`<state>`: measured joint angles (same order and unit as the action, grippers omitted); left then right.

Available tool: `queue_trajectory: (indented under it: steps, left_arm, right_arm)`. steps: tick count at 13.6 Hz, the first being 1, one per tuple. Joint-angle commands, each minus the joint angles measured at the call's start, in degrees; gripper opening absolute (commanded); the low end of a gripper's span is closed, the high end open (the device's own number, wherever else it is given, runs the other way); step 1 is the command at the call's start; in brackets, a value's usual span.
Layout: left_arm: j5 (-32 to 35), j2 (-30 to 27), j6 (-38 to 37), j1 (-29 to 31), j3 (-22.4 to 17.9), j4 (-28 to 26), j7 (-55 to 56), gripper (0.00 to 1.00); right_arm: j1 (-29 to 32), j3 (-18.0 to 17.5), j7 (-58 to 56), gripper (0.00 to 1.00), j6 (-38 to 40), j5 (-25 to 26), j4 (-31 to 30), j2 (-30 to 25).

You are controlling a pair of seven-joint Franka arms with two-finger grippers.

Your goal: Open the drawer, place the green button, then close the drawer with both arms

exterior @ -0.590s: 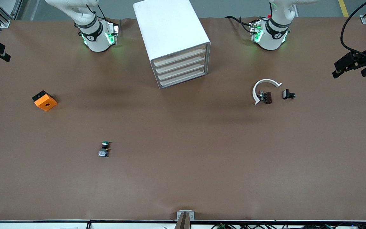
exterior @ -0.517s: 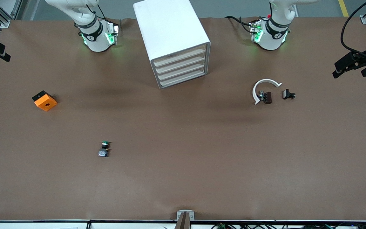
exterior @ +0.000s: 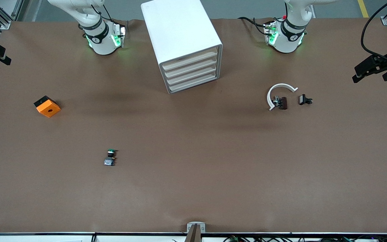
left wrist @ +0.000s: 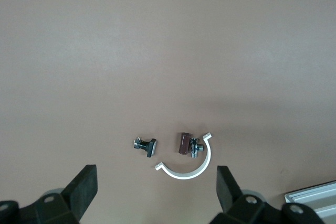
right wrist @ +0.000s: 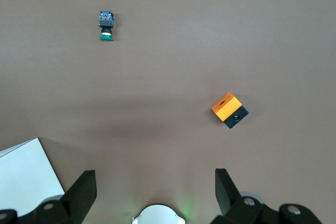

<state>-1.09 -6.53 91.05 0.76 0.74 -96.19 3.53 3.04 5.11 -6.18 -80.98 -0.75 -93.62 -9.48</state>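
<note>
The button (exterior: 110, 157) lies on the brown table nearer the front camera, toward the right arm's end; its green cap and grey-blue base also show in the right wrist view (right wrist: 106, 24). The white drawer unit (exterior: 183, 37) stands between the two arm bases with all its drawers (exterior: 191, 74) shut. Both grippers show in the front view. My left gripper (left wrist: 156, 182) hangs open high over the white ring. My right gripper (right wrist: 153, 179) hangs open high over the table in front of its own base (right wrist: 157, 214), with nothing between its fingers.
An orange block (exterior: 47, 106) with a hole sits toward the right arm's end, also seen from the right wrist (right wrist: 229, 110). A white open ring (exterior: 274, 88), a brown part (exterior: 283, 103) and a black clip (exterior: 304, 99) lie toward the left arm's end.
</note>
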Motion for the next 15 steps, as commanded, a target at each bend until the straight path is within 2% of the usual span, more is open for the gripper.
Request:
queue_trajectory:
  steps: [1,4,9,15]
  left_arm:
    - [0.4,0.7,-1.2,0.8,0.1,0.6,0.0,1.0]
    - [0.1,2.7,-1.6,2.3,0.2,0.5,-0.9,1.0]
    - [0.2,10.2,-0.9,1.6,0.8,0.0,-0.8,1.0]
    - [0.1,16.5,7.0,0.0,2.2,-2.3,0.4,1.0]
  right_arm:
    - [-0.3,0.0,0.6,1.0,-0.1,0.0,-0.3,-0.7]
    - [-0.3,0.0,0.6,1.0,-0.1,0.0,-0.3,-0.7]
    - [-0.3,0.0,0.6,1.0,-0.1,0.0,-0.3,-0.7]
    - [0.1,0.3,1.2,1.0,0.4,-0.2,1.1,0.9]
